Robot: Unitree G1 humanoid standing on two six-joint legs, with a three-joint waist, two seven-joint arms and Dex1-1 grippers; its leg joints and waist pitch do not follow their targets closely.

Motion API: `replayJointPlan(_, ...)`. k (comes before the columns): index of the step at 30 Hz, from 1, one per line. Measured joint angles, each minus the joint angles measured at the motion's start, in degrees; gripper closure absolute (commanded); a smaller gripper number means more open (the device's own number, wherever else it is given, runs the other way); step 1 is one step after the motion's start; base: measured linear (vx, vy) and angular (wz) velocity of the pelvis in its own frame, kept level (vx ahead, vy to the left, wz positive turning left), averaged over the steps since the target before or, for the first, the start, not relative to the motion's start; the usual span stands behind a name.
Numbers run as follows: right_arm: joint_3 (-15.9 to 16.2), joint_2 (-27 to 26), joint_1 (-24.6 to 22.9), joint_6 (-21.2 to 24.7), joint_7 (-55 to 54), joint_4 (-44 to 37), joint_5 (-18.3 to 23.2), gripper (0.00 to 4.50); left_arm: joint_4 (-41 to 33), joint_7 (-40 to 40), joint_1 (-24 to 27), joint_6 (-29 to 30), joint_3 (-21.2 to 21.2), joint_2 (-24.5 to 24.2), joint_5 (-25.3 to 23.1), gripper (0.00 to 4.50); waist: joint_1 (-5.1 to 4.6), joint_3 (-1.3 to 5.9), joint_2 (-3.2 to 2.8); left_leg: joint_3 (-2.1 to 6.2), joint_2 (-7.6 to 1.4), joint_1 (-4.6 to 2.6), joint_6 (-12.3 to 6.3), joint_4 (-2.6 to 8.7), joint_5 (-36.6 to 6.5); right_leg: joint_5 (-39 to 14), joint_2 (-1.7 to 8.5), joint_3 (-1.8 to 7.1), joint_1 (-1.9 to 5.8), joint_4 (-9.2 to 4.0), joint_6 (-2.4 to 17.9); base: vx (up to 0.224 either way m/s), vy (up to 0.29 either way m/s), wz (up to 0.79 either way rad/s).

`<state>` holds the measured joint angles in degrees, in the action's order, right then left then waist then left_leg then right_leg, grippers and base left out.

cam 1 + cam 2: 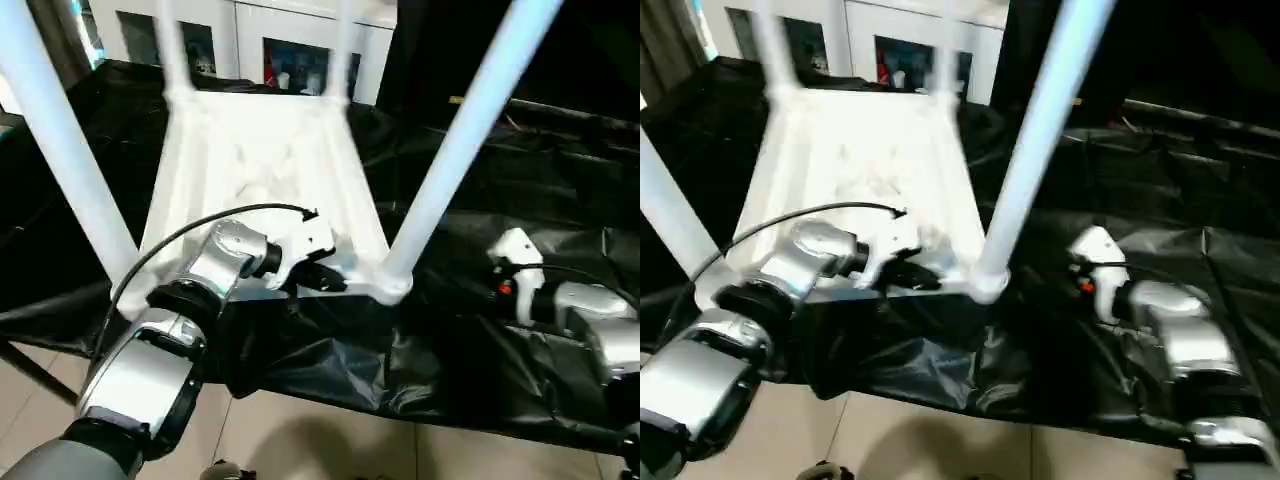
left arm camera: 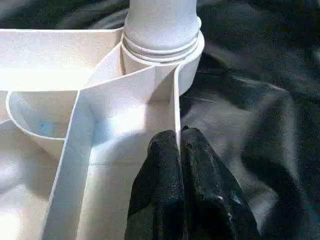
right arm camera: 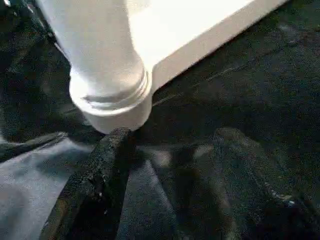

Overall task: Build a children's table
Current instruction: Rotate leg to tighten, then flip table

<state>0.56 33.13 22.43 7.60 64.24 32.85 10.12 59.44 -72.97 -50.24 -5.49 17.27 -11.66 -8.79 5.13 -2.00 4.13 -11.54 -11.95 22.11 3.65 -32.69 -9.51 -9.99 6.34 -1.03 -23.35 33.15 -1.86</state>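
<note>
On the bench, left gripper point(image 2: 178, 150) pinches the upturned tabletop's point(image 1: 265, 150) rim, right gripper point(image 3: 165, 165) open; all legs point(image 1: 455, 140) seated, flipping likely follows.

The white children's table point(image 1: 265, 170) lies upside down, ribbed underside up, its four tapered legs point(image 1: 462, 135) standing in the round corner sockets point(image 2: 162, 50), the near rim just ahead of the left gripper point(image 2: 181, 145).
</note>
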Motion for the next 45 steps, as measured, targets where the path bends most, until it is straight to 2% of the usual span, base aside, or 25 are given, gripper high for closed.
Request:
replayJointPlan(6, -2.53, 0.85, 1.76, 0.28, -4.40, 2.24, 0.74, 1.76, -0.22, -5.30, 0.02, -1.24, 1.12, -0.99, 0.01, 4.50, 0.40, -0.06, -0.36, -0.08, -0.01, -0.09, 0.02, -0.08, 0.01, 0.04, 0.02, 0.01, 0.06, 0.11, 0.05, 0.000, 0.000, 0.00)
replayJointPlan(10, -3.53, -2.90, 2.41, -0.44, -10.08, 2.23, 0.55, 1.76, -0.35, -5.86, 0.15, -3.49, 1.62, -1.67, -0.26, 4.50, 0.42, -0.06, -0.43, -0.07, -0.03, -0.11, 0.02, -0.08, 0.02, 0.03, 0.01, -0.02, 0.07, 0.14, 0.05, 0.000, 0.000, 0.00)
replayJointPlan(13, -3.50, -4.53, 2.41, -0.47, -12.24, 2.23, 0.53, 1.76, -0.34, -4.07, 0.36, -5.49, 1.86, -1.32, -0.60, 4.50, 1.09, -0.13, -0.61, -0.11, -0.01, -0.06, 0.02, -0.13, 0.02, 0.04, 0.09, 0.00, 0.07, 0.15, 0.06, 0.000, 0.000, 0.00)
replayJointPlan(15, -3.98, -5.85, 2.46, -0.71, -15.24, 2.11, 0.57, 1.73, -0.82, -3.15, 0.81, -6.10, 1.61, -1.40, -0.43, 4.05, 1.28, -0.16, -0.58, -0.12, -0.03, -0.06, 0.02, -0.27, 0.02, 0.04, 0.09, 0.01, 0.08, 0.29, 0.06, 0.000, 0.000, 0.00)
replayJointPlan(17, -4.52, -7.34, 2.44, -0.80, -17.89, 1.83, 0.62, 1.73, -2.59, -3.14, 1.91, -4.73, 1.25, -1.88, 0.02, 4.05, 1.17, -0.19, -0.63, -0.10, -0.02, -0.07, 0.02, -0.29, 0.02, 0.05, 0.09, 0.05, 0.05, 0.34, 0.07, 0.000, 0.000, 0.00)
replayJointPlan(19, -4.91, -8.29, 2.21, -0.85, -20.59, 1.39, 0.67, 1.73, -5.03, -3.27, 3.45, -2.89, 0.50, -2.48, 0.70, 3.74, 0.98, -0.31, -0.68, -0.09, -0.03, -0.05, 0.03, -0.28, 0.01, 0.06, 0.08, 0.07, -0.02, 0.42, 0.07, 0.000, 0.000, 0.00)
replayJointPlan(21, -6.56, -10.28, 1.23, -0.63, -25.31, -0.75, 0.67, 1.73, -10.49, -2.70, 6.20, -0.68, -1.17, -3.78, 2.44, 3.54, 0.59, -0.33, -0.68, -0.05, -0.04, -0.04, 0.06, -0.21, 0.02, 0.05, 0.05, 0.05, -0.07, 0.44, 0.07, 0.000, 0.000, 0.00)
replayJointPlan(22, -7.72, -11.61, 0.53, -0.17, -28.21, -2.40, 0.72, 1.73, -13.64, -1.26, 7.65, 0.45, -2.42, -4.09, 3.04, 3.54, 0.38, -0.33, -0.69, -0.05, -0.04, -0.02, 0.07, -0.17, 0.03, 0.05, 0.04, 0.06, -0.11, 0.44, 0.07, 0.000, 0.000, 0.00)
replayJointPlan(23, -8.39, -12.56, -0.04, 0.25, -30.29, -3.58, 0.77, 1.73, -15.41, 1.00, 8.51, 1.18, -3.58, -3.99, 3.60, 3.29, 0.29, -0.35, -0.70, -0.04, -0.04, 0.00, 0.08, -0.17, 0.04, 0.04, 0.03, 0.05, -0.12, 0.45, 0.05, 0.000, 0.000, 0.00)
replayJointPlan(25, -9.40, -14.32, -1.03, 1.26, -34.17, -6.45, 0.92, 1.73, -18.82, 8.21, 9.69, 1.93, -7.09, -3.25, 4.54, 3.16, -0.03, -0.42, -0.79, -0.04, -0.03, 0.08, 0.08, -0.17, 0.04, 0.04, 0.03, 0.06, -0.18, 0.43, 0.05, 0.000, 0.000, 0.00)
replayJointPlan(27, -9.98, -15.65, -2.39, 1.45, -37.77, -8.99, 0.69, 1.73, -21.14, 17.57, 10.41, 0.39, -11.36, -1.52, 4.83, 2.99, -0.15, -0.44, -0.82, -0.04, -0.03, 0.08, 0.08, -0.19, 0.04, 0.04, 0.02, 0.07, -0.17, 0.40, 0.04, 0.000, 0.000, 0.00)
replayJointPlan(30, -10.31, -17.53, -4.63, 1.61, -42.68, -12.67, -0.53, 1.39, -24.90, 30.07, 12.40, -2.17, -17.12, 1.13, 5.96, 2.73, -0.38, -0.45, -0.89, -0.04, -0.03, 0.08, 0.08, -0.18, 0.03, 0.00, -0.01, 0.11, -0.17, 0.33, -0.02, 0.000, 0.000, 0.00)
replayJointPlan(34, -10.21, -21.60, -11.06, 1.87, -46.06, -20.32, -1.16, 1.19, -33.13, 41.54, 20.78, -2.40, -24.71, 6.57, 8.60, 2.47, -0.93, -0.48, -0.78, -0.04, -0.05, 0.11, 0.12, -0.01, -0.01, -0.13, -0.07, 0.10, -0.25, 0.25, -0.24, 0.000, 0.000, 0.00)
replayJointPlan(35, -10.00, -22.12, -11.93, 1.92, -46.33, -20.82, -1.16, 0.97, -33.37, 42.84, 22.05, -2.31, -25.56, 7.06, 9.00, 2.29, -0.97, -0.52, -0.72, -0.03, -0.05, 0.15, 0.13, -0.01, -0.01, -0.16, -0.09, 0.09, -0.31, 0.26, -0.28, 0.000, 0.000, 0.00)
replayJointPlan(37, -9.86, -22.57, -13.11, 2.06, -47.05, -22.57, -1.26, 0.82, -35.16, 45.84, 24.48, -2.06, -27.57, 8.24, 9.18, 2.08, -1.06, -0.53, -0.78, 0.00, -0.08, 0.44, 0.14, -0.01, 0.00, -0.10, -0.11, 0.10, -0.58, 0.28, -0.33, 0.000, 0.000, 0.00)
replayJointPlan(40, -8.93, -23.95, -16.23, 1.62, -48.27, -26.65, -1.80, 0.52, -44.91, 50.89, 32.97, -1.01, -29.85, 9.62, 7.70, 1.81, -1.82, -0.57, -1.21, 0.01, -0.11, 0.33, 0.20, 0.06, -0.07, -0.12, -0.15, 0.10, -0.41, 0.01, -0.36, 0.000, 0.000, 0.00)
replayJointPlan(43, -8.90, -24.22, -18.30, 1.83, -49.13, -28.67, -1.68, 0.39, -49.35, 53.76, 38.25, 0.93, -29.98, 10.22, 5.70, 1.64, -1.82, -0.76, -1.47, 0.04, -0.10, 0.48, 0.21, 0.05, -0.06, -0.09, -0.18, 0.12, -0.50, -0.02, -0.45, 0.000, 0.000, 0.00)
replayJointPlan(45, -9.04, -24.78, -20.32, 2.02, -49.52, -32.20, -1.01, 0.11, -54.15, 55.92, 42.10, 2.14, -29.54, 10.99, 4.69, 1.38, -1.64, -0.77, -1.31, 0.07, -0.11, 0.48, 0.21, 0.08, -0.06, -0.16, -0.18, 0.11, -0.49, -0.01, -0.58, 0.000, 0.000, 0.00)
